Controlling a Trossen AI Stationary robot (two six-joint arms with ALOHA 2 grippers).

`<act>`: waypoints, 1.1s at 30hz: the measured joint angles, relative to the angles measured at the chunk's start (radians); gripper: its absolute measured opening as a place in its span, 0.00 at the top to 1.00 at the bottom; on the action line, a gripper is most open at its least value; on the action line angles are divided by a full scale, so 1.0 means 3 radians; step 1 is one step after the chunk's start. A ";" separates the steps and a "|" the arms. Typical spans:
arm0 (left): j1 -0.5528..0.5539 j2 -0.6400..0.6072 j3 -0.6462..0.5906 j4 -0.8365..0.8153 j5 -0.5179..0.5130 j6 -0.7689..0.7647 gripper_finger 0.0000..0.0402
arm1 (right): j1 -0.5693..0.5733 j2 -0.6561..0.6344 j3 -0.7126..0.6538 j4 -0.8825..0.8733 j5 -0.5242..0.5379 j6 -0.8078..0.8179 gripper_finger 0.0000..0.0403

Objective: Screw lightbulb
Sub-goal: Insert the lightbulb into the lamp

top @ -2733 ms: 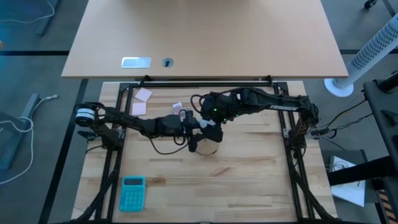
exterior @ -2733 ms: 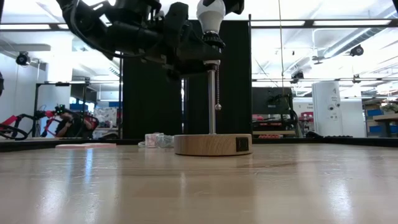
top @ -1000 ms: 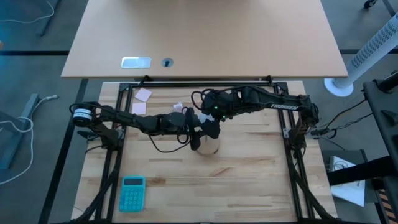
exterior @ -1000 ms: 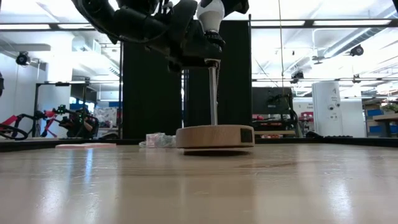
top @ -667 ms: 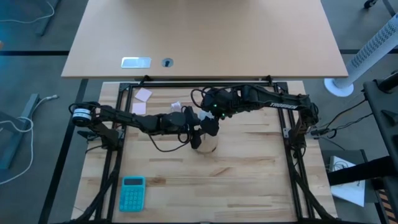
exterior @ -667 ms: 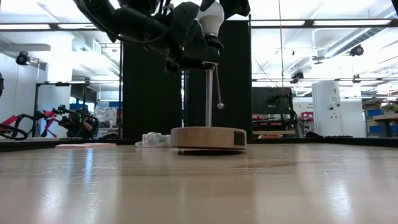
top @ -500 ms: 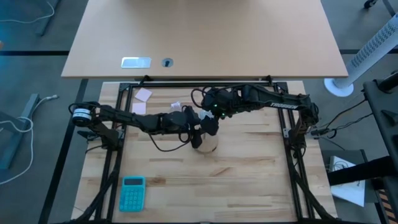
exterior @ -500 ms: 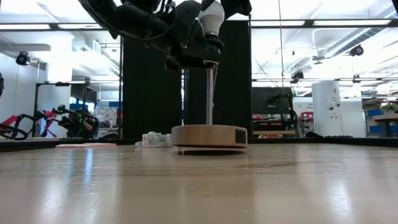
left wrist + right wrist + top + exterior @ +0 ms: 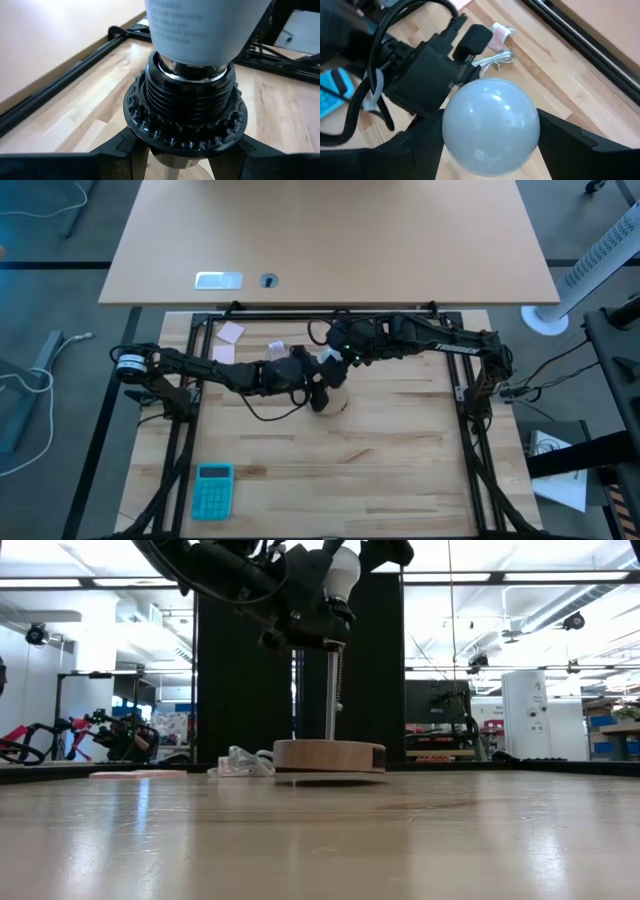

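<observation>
A small lamp stands mid-table: a round wooden base (image 9: 328,755), a thin metal pole (image 9: 330,690) and a black threaded socket (image 9: 185,115) at the top. The frosted white lightbulb (image 9: 490,125) sits in the socket with its metal neck showing above the collar, and it also shows in the low view (image 9: 343,570). My left gripper (image 9: 315,392) is shut on the socket. My right gripper (image 9: 335,372) is shut on the bulb from above. The lamp leans a little. I cannot tell whether its base touches the table. My left gripper pinches the socket's ribbed collar (image 9: 150,130) between its two fingers, one on each side. It comes in about level from the table's left and holds the lamp by its top. My right gripper pinches the bulb's round globe (image 9: 452,145) between its two fingers, one on each side. It reaches down over the bulb's top, slanting in from the table's right.
A crumpled clear wrapper (image 9: 240,762) with a cord lies just beside the base, toward the far left. Pink notes (image 9: 231,332) lie at the far left, a teal calculator (image 9: 212,488) at the near left. The black frame rail (image 9: 330,310) runs along the far edge.
Both grippers have moved a little toward the table's far edge, taking the lamp with them. The base has rocked, lifted slightly and shifted toward the wrapper. The pole now leans and the pull chain has swung. Both grippers stay shut.
</observation>
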 joint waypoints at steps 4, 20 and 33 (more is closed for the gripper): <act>0.0004 0.0000 0.0000 0.0000 -0.0098 0.0000 0.62 | -0.0012 0.0000 0.0000 0.0000 0.0062 0.0125 0.32; 0.0004 0.0050 0.0444 -0.0948 -0.0183 -0.0146 0.62 | -0.0082 0.0002 -0.0001 -0.0016 0.0032 0.0295 0.33; 0.0013 0.0051 0.0614 -0.1303 -0.0432 -0.0118 0.62 | -0.0111 0.0001 -0.0003 0.0022 0.0054 0.0848 0.33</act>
